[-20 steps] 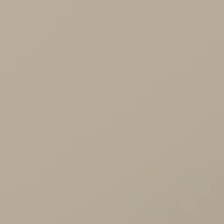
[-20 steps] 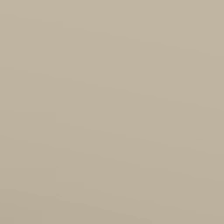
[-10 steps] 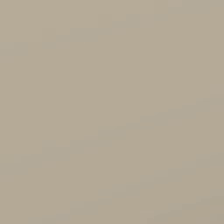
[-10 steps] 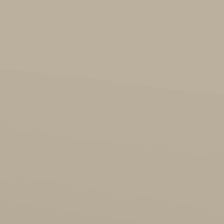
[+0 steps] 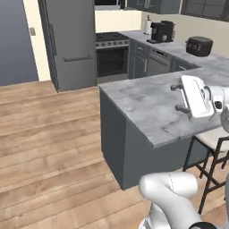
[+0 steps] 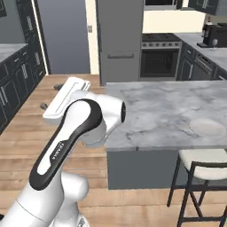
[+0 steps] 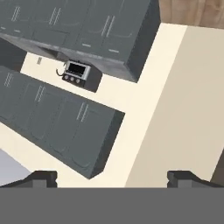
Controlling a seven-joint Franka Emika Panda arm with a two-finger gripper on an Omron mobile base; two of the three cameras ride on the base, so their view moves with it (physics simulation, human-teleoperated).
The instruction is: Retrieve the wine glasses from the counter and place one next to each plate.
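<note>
My gripper (image 5: 177, 98) hangs open in the air short of the counter (image 5: 143, 100), a grey-white marble peninsula over dark cabinets, and points sideways. From the other side the gripper (image 6: 50, 96) shows left of the counter's end (image 6: 155, 111). Its fingertips (image 7: 41, 177) stand wide apart with nothing between them, facing grey wall cabinets. A white plate (image 6: 207, 127) lies near the counter's front right edge. Beside the coffee machine (image 6: 215, 33) on the back counter stands a small pale shape (image 6: 216, 43), too small to tell what it is.
A bar stool (image 6: 201, 166) stands against the peninsula's front. On the back counter sit a coffee machine (image 5: 162, 31) and a dark toaster (image 5: 199, 45). A grey fridge (image 5: 71, 42) and an oven (image 5: 112, 58) line the far wall. Wooden floor (image 5: 49, 147) lies open to the left.
Both base views were a flat beige blank in the earlier frames. Now they show the kitchen and the arm.
</note>
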